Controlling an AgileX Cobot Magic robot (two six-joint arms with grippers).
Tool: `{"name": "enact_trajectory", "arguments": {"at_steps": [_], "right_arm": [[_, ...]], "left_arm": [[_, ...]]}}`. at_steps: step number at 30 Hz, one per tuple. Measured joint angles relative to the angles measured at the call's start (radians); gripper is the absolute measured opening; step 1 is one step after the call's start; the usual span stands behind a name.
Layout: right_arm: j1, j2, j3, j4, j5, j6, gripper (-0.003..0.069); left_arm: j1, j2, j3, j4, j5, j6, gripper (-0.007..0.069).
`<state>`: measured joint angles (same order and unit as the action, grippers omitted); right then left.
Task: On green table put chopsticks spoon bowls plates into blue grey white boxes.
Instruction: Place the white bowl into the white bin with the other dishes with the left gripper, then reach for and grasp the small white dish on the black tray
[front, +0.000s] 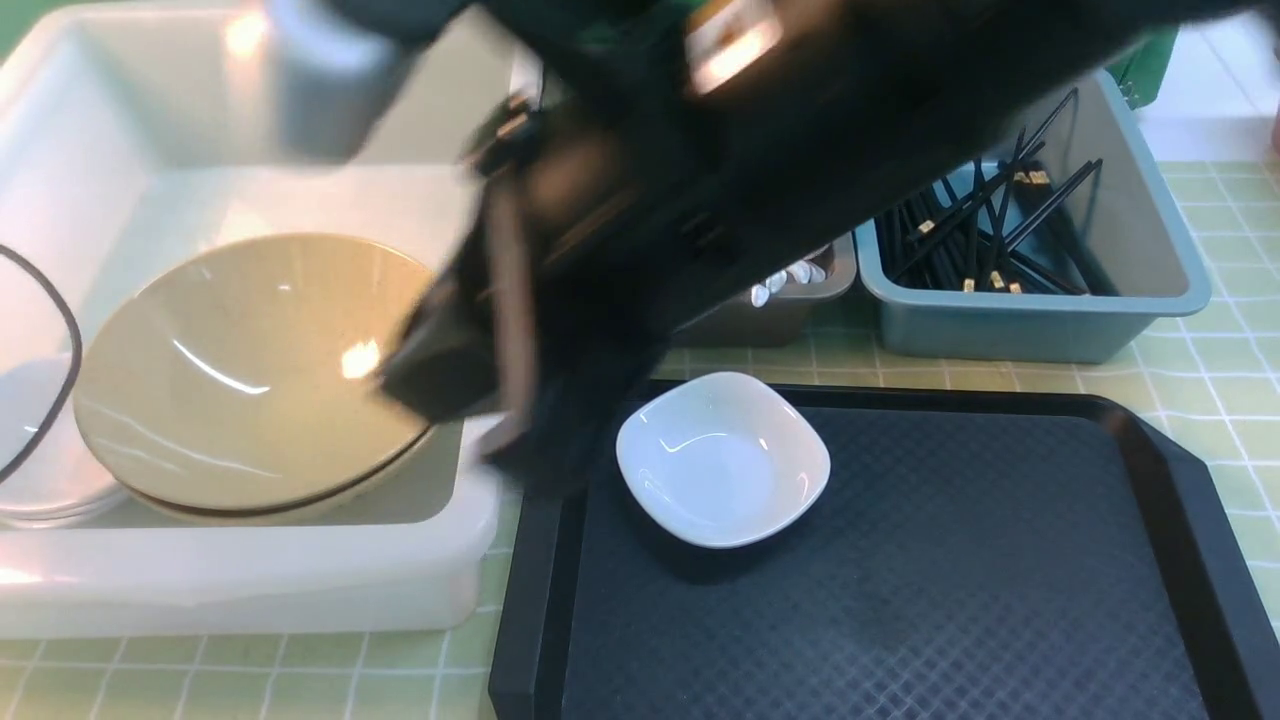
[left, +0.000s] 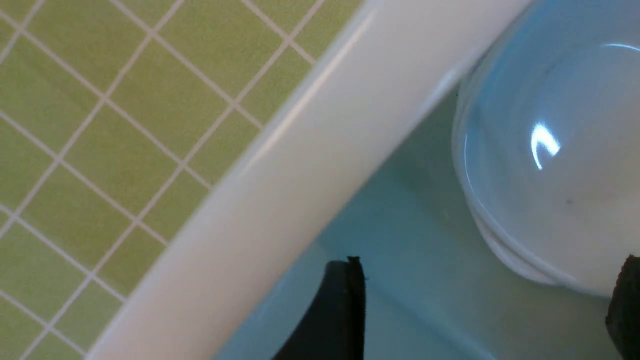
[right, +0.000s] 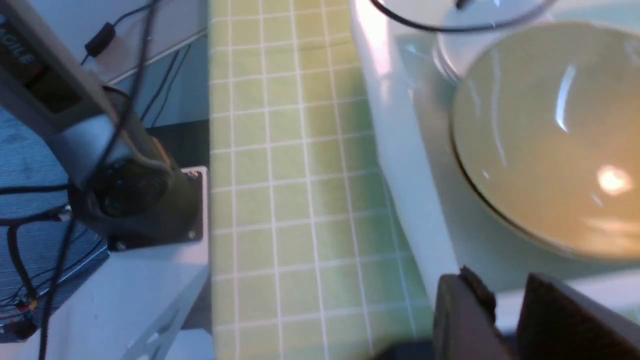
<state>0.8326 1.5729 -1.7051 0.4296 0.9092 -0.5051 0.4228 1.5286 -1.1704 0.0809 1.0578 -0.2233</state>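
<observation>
White and small, the last plate I can see outside the boxes (front: 723, 460) sits on the black tray (front: 900, 620), right by the tray's left edge. R pincer (right: 502, 300) has a small gap between its tips and nothing in it. L pincer (left: 487, 287) is wide open, w/ no grip on anything, over the white box (front: 230, 580), near the plates in there (left: 575, 200). What matters most, I think, is the way from R pincer to the tray plate: it lies off to the right of that pincer, so the R arm would have to go right, then down. R arm looks nearer than L arm (its dark, blurry bulk hangs close by, so I can't judge the height well). The plate is a soft square, about as wide as it is long, so no long axis to line up w/; a pinch on one rim should do. It's smooth and shiny, so it may slip if the grip is too light. Bowls (front: 250, 370) are in the white box already, and chopsticks (front: 1000, 235) are in the blue box (front: 1030, 325). My guess is the plate goes in the white box next, w/ the other plates.
</observation>
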Motion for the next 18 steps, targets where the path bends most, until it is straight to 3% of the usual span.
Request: {"name": "enact_trajectory", "arguments": {"at_steps": [7,9,11,12,17,18], "right_arm": [[-0.19,-0.125,0.077,-0.042,0.102,0.061,0.0196],[-0.256,-0.202,0.177,-0.052,0.058,0.087,0.0202],[-0.276,-0.244,0.249,-0.055,0.023,0.104,0.0204],[-0.285,-0.284,0.341,-0.056,-0.017,0.124,0.0206],[-0.285,-0.355,0.595,-0.049,-0.152,0.242,0.0234],[-0.285,-0.356,0.614,-0.049,-0.158,0.252,0.0235]], "left_arm": [[-0.052,-0.195,-0.02,-0.216,0.034,0.188,0.0653],[-0.171,-0.291,-0.02,-0.365,0.042,0.34,0.0621],[-0.238,-0.323,-0.02,-0.439,0.046,0.398,0.0602],[-0.334,-0.356,-0.02,-0.5,0.052,0.466,0.0573],[-0.623,-0.386,-0.009,-0.593,0.055,0.555,0.0498],[-0.633,-0.386,-0.007,-0.593,0.05,0.557,0.0496]]}}
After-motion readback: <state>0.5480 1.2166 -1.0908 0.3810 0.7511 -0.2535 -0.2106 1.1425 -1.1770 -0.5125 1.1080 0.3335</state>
